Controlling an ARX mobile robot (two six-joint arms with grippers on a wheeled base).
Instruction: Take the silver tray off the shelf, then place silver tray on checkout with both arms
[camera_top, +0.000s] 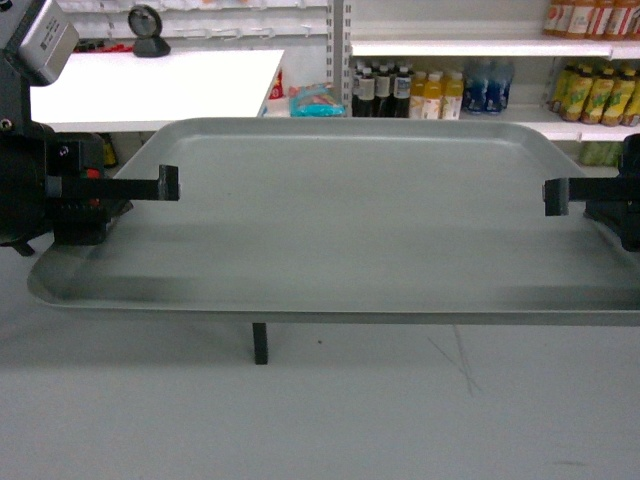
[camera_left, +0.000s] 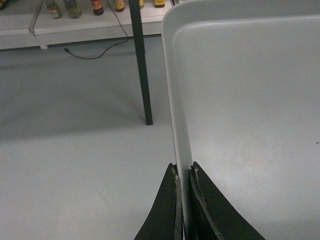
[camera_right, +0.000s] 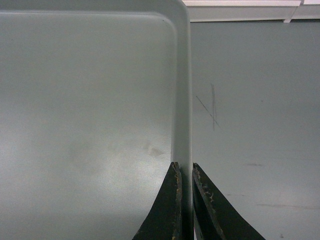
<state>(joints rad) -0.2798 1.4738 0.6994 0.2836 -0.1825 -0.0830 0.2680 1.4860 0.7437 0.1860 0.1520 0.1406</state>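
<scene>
Head view gives you the tray (camera_top: 360, 230) held level in the air between the 2 grippers, well above the grey floor (camera_top: 320, 420) and resting on nothing. Your left gripper (camera_top: 168, 183) has the tray's left rim, your right gripper (camera_top: 556, 197) the right rim.

On the left wrist view you see the left gripper (camera_left: 183, 172) pinched on the rim, 1 finger outside the wall and 1 inside, both touching metal. The right wrist view shows the right gripper (camera_right: 184, 170) clamped the same way on the opposite rim, about midway along the side.

The checkout (camera_top: 150, 85) stands behind the tray at upper left, with the black scanner (camera_top: 148, 32) on its far edge. 1 dark leg (camera_top: 260, 342) of it shows below the tray's front rim, and again on the left wrist view beside the tray's edge. The tray is apart from the checkout top.

Behind on the right you have a shelf (camera_top: 480, 47) with bottles (camera_top: 430, 95) on the board under it.
</scene>
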